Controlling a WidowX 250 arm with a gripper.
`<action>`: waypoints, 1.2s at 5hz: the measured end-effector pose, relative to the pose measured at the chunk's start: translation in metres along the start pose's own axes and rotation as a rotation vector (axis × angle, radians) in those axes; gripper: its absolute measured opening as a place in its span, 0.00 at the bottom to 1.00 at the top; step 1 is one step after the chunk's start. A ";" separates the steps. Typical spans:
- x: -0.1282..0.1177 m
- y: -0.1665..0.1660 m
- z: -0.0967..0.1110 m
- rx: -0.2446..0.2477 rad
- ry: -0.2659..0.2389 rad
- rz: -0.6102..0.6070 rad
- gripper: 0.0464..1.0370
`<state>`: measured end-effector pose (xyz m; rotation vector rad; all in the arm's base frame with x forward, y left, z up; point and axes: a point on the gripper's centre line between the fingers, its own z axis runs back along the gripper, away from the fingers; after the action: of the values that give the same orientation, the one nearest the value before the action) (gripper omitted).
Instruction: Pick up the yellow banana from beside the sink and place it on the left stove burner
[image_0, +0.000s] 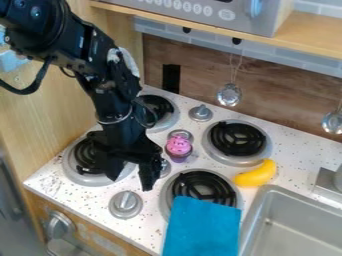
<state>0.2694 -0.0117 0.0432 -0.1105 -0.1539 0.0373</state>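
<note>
1. The toy cupcake (178, 145) stands near the middle of the stovetop (205, 118), between the coil burners and just beside the gripper (127, 181), to its right in the view.
2. Its pink frosting points up and its darker cup down, so its axis runs roughly upright.
3. The black arm (110, 75) enters at the upper left, slants down toward the right, then drops steeply to the wrist.
4. The gripper hangs over the left-hand burner (72, 167), tips downward, near a silver knob (125, 204). Its jaws stand wide apart, with nothing between them; whether they touch the stovetop, I cannot tell.
5. A yellow banana (256, 174) lies right of the cupcake, its long axis rising toward the upper right.
6. A blue cloth (202, 227) partly covers the nearest burner (204, 182), its long axis running down the view beside the sink (267, 197).
</note>
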 end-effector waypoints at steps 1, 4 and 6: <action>-0.004 0.001 -0.007 0.001 0.024 0.003 0.97; 0.041 -0.034 -0.032 0.041 -0.064 -0.269 0.97; 0.081 -0.067 -0.050 0.045 -0.156 -0.318 0.97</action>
<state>0.3588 -0.0795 0.0135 -0.0371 -0.3244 -0.2679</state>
